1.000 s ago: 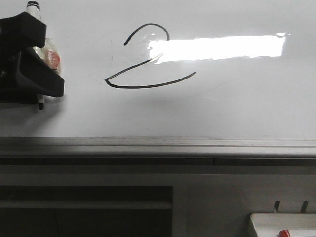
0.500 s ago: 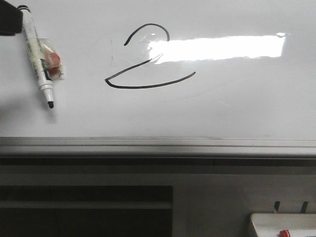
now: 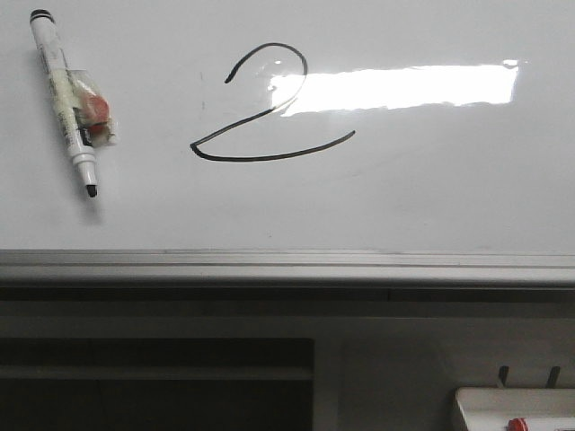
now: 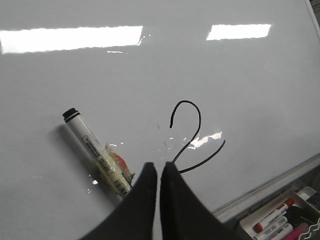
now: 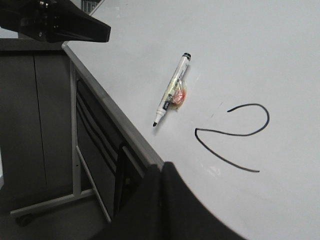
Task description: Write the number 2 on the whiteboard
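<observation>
The number 2 (image 3: 260, 159) is drawn in thin black line on the whiteboard (image 3: 431, 197), left of a bright glare. It also shows in the left wrist view (image 4: 200, 122) and the right wrist view (image 5: 235, 135). A white marker (image 3: 70, 108), uncapped with its black tip down, lies on the board left of the numeral, with a clear wrapper and an orange spot on it. My left gripper (image 4: 159, 165) is shut and empty, off to the left of the marker (image 4: 87, 142). My right gripper (image 5: 162, 166) is shut and empty over the board's edge. Neither gripper shows in the front view.
A silver-grey rail (image 3: 287, 260) runs along the board's near edge, with dark cabinet fronts below. A small white tray (image 3: 512, 409) with red-capped markers (image 4: 272, 225) sits at the lower right. A black arm part (image 5: 55, 22) hangs beyond the board's corner.
My left gripper let go of the marker and drew away up and left, out of the front view. The marker now lies loose on the board. The 2 is unchanged.
</observation>
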